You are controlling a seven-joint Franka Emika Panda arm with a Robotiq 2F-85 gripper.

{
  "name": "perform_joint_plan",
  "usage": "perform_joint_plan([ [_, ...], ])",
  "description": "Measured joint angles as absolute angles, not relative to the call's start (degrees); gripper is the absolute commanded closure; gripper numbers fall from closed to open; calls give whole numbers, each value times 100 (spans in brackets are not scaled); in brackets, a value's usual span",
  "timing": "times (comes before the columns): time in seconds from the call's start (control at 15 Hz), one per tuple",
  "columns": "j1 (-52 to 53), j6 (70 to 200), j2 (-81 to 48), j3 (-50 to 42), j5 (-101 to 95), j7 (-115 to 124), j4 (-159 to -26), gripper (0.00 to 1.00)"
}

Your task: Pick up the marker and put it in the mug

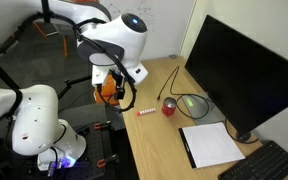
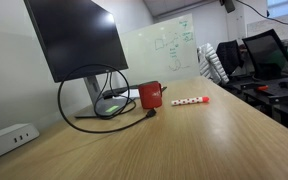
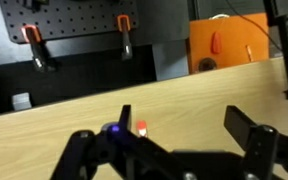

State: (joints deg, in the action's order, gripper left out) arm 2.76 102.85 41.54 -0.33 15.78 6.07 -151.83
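The marker (image 1: 146,111) is a short whitish stick with reddish ends, lying flat on the wooden table near its edge. It also shows in an exterior view (image 2: 189,101), just beside the mug. The mug (image 1: 169,107) is a small red cup standing upright next to the monitor foot, also seen in an exterior view (image 2: 150,96). My gripper (image 1: 122,95) hangs above the table's edge, short of the marker. In the wrist view the gripper (image 3: 169,140) is open and empty, and only a reddish end of the marker (image 3: 141,127) shows by one finger. The mug is out of the wrist view.
A large black monitor (image 1: 244,70) stands behind the mug, with a looped black cable (image 2: 94,95) round its foot. A white paper pad (image 1: 211,143) and a keyboard (image 1: 259,165) lie further along. An orange object (image 3: 229,42) sits beyond the table edge. A power strip (image 2: 9,138) lies by the wall.
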Motion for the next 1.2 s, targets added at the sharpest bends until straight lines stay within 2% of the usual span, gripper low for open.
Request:
perform_joint_plan([
  [0.27,258,11938,3533,317,1576,607,-15520,0],
  [0.67,279,13879,1177,777,921,834,-15230,0],
  [1.2,407,14196,-1099,731,24,1543,-13746,0],
])
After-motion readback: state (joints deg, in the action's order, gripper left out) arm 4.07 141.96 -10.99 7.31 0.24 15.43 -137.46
